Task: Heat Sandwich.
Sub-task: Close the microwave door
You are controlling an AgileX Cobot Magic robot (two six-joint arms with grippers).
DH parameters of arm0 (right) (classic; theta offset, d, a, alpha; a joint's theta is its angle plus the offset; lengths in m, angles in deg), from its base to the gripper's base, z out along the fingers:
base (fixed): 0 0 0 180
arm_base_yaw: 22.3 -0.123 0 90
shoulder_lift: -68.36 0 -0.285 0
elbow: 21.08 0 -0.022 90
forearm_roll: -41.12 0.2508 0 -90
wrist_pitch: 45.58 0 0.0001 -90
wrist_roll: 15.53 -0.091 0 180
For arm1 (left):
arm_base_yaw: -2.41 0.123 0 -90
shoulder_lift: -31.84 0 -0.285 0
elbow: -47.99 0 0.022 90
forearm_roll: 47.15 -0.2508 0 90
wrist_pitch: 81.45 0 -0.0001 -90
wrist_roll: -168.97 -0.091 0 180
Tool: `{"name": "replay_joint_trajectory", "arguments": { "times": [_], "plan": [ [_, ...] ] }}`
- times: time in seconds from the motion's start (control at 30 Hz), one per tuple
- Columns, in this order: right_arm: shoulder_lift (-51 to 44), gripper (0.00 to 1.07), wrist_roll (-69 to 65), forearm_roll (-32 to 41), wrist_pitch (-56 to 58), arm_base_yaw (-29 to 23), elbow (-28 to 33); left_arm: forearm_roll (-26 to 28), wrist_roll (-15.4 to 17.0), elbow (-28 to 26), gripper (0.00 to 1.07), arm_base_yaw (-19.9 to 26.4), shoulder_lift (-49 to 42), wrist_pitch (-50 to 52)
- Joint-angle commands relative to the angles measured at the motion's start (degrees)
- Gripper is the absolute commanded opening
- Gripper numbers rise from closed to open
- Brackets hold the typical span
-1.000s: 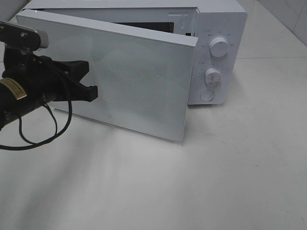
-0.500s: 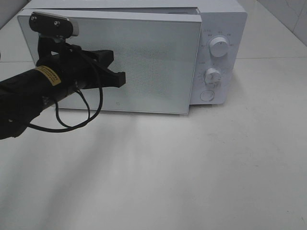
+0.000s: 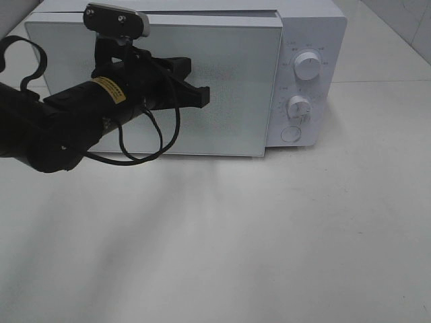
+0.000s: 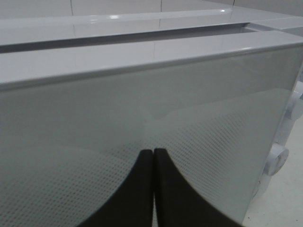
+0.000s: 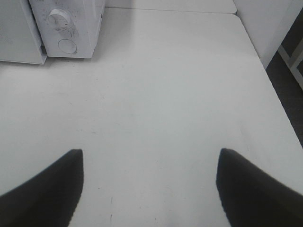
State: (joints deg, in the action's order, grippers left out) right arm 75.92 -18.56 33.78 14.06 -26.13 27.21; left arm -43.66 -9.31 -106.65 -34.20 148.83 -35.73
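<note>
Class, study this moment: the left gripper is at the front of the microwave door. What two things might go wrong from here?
1. The left gripper, shut, meets the door on smooth glass near its middle. It may slip sideways or shove the microwave backwards.
2. The left wrist view shows a dark gap along the door's top edge, so the door may not be latched and might swing open once released.

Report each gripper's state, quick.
Left gripper: closed, holding nothing, tips at the microwave door.
Right gripper: open, empty, above the table.
</note>
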Motion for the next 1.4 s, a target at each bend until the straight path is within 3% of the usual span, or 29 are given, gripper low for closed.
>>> {"name": "replay_joint_trajectory", "arguments": {
  "times": [0.03,0.6,0.87,1.4],
  "plan": [
    [-1.5,0.75,0.3,0.2,-0.4,0.4,0.0,0.6,0.2,-3.6,0.0,-1.3,1.7,-1.6],
    [-1.5,0.75,0.3,0.2,-0.4,0.4,0.0,2.8,0.2,-14.3,0.0,-1.9,7.2,-6.5],
    [-1.5,0.75,0.3,0.2,-0.4,0.4,0.0,7.4,0.2,-18.6,0.0,-1.9,10.0,-7.6],
    [-1.5,0.75,0.3,0.2,-0.4,0.4,0.0,6.9,0.2,-19.8,0.0,-1.9,10.5,-8.3]
  ]
}}
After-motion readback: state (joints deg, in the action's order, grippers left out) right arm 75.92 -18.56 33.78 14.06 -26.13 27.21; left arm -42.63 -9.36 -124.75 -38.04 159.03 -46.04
